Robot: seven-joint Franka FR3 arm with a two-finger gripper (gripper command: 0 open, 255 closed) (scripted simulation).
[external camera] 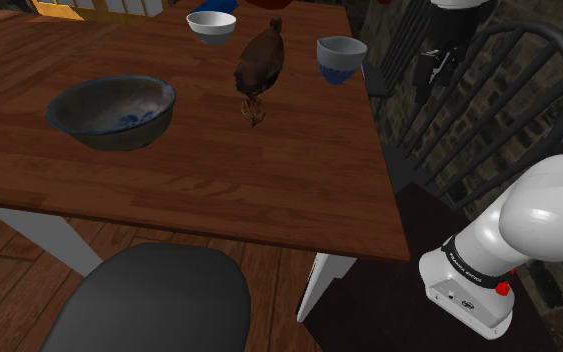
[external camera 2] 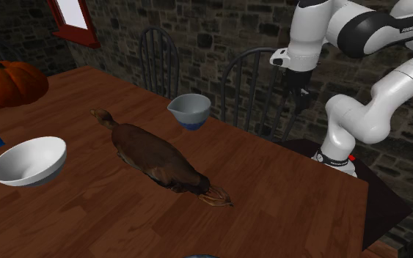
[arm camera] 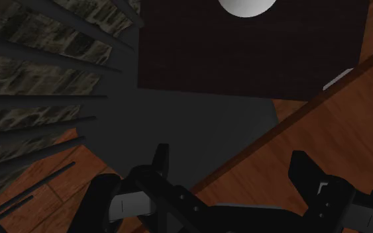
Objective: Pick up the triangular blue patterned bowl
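The triangular bowl point(external camera: 341, 58) point(external camera 2: 190, 110) is pale with a blue base and a pointed rim corner. It stands upright on the wooden table point(external camera: 219, 180) near the edge at the shoulder view's right. My gripper point(external camera: 427, 88) point(external camera 2: 302, 101) point(arm camera: 231, 162) hangs beyond that table edge, above a dark chair seat and apart from the bowl. Its fingers point(arm camera: 160, 159) stand apart with nothing between them.
A brown bird figure point(external camera: 259, 65) point(external camera 2: 157, 157) lies beside the bowl. A white bowl point(external camera: 212, 25) point(external camera 2: 28, 161) and a large grey bowl point(external camera: 112, 110) also sit on the table. A pumpkin point(external camera 2: 10, 82) stands at the far end. Spindle-back chairs point(external camera: 529, 70) point(external camera 2: 260, 80) flank the gripper.
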